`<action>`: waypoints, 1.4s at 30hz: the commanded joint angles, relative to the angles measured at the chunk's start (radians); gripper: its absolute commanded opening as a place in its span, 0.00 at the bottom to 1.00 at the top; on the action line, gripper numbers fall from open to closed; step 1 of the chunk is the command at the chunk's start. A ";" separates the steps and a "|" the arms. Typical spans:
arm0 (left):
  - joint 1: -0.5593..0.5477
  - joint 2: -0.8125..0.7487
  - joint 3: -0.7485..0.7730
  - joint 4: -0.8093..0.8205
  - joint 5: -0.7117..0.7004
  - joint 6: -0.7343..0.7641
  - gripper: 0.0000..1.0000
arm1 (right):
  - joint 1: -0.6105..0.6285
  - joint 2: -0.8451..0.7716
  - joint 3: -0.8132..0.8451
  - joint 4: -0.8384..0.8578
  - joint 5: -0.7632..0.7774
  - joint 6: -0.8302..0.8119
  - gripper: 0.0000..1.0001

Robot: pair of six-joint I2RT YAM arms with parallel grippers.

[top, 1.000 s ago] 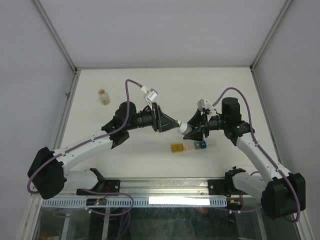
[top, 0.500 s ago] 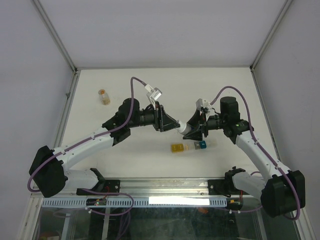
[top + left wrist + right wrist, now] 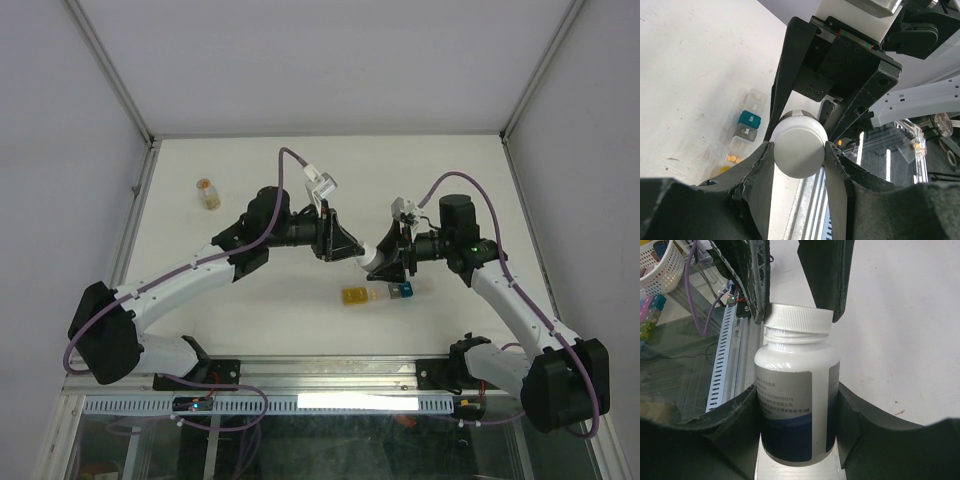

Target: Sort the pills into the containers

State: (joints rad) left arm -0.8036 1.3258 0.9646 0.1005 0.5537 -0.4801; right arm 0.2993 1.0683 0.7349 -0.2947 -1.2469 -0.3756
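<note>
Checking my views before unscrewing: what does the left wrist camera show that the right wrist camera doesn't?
Left wrist only: the containers lying on the table below, teal compartment showing, and the cap seen end-on. Right wrist only: the bottle from the side, its printed label, and a white basket at the frame's corner. Both: the left gripper closed on the cap and the right gripper closed around the bottle.

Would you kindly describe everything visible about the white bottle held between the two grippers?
The white bottle looks like glossy plastic, with a ribbed white screw cap and a grey-and-blue printed label. It is held off the table: the right gripper clamps its body, the left gripper its cap.
</note>
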 commanded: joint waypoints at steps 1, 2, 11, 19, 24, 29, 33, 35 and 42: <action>-0.038 0.038 0.046 -0.031 0.115 0.049 0.20 | 0.016 -0.004 0.059 0.096 -0.031 0.025 0.00; -0.039 0.043 0.049 -0.038 0.116 0.058 0.19 | 0.014 -0.004 0.058 0.100 -0.032 0.034 0.00; -0.044 0.019 0.076 -0.218 0.039 0.334 0.19 | -0.001 0.003 0.052 0.146 -0.079 0.101 0.00; -0.037 0.056 0.115 -0.162 0.008 0.110 0.16 | -0.001 -0.024 0.049 0.127 0.017 0.063 0.00; -0.037 0.011 0.077 -0.122 -0.066 -0.009 0.12 | -0.001 -0.028 0.052 0.128 0.040 0.069 0.00; -0.045 -0.010 0.058 -0.139 -0.093 -0.036 0.12 | -0.002 -0.039 0.046 0.144 0.055 0.077 0.00; -0.083 0.021 0.086 -0.163 -0.098 -0.008 0.12 | -0.001 -0.039 0.046 0.144 0.056 0.078 0.00; -0.107 0.022 0.093 -0.170 -0.095 0.047 0.13 | -0.004 -0.039 0.047 0.146 0.050 0.081 0.00; -0.128 -0.064 0.007 -0.174 -0.061 0.438 0.16 | -0.015 -0.034 0.045 0.161 -0.028 0.098 0.00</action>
State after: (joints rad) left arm -0.8772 1.3148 1.0283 -0.0235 0.3912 -0.2794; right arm 0.2867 1.0603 0.7345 -0.2729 -1.2175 -0.3027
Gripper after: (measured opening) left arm 0.402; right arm 0.544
